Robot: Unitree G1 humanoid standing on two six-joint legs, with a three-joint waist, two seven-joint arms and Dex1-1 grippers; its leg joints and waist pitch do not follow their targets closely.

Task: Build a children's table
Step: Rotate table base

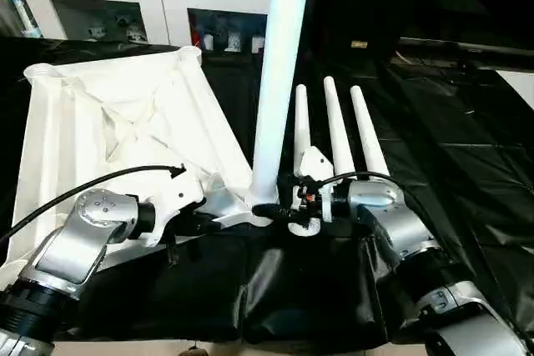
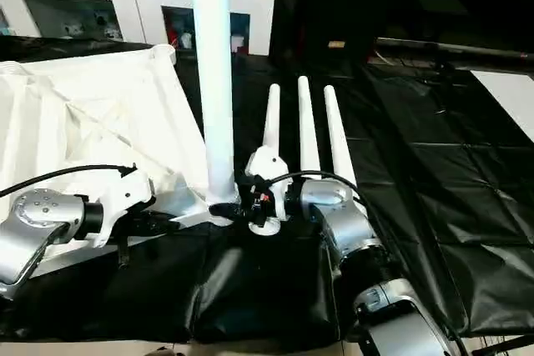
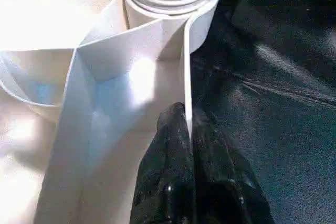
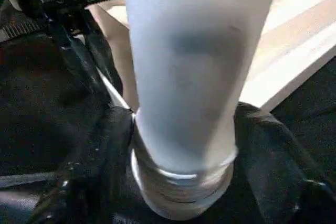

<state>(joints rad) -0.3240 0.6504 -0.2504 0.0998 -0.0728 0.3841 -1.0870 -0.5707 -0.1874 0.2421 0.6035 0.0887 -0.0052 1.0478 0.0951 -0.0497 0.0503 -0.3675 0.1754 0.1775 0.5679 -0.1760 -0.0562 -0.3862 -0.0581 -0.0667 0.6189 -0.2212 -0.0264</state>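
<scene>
Risk: upright leg [image 1: 279, 81] cross-threading or tipping out of corner socket [image 3: 202, 17] if right tool [image 1: 269, 211] twists off-axis; tabletop [image 1: 108, 122] shifting if rim pinch slips. Left tool [image 3: 188, 145] clamped shut on tabletop rim near socket. Right tool fingers straddling leg base, grip uncertain. Tabletop white, upside down, ribbed X underside, on black-covered worktop [image 1: 467, 172]. Three spare legs [image 1: 338, 135] right of upright leg.
</scene>
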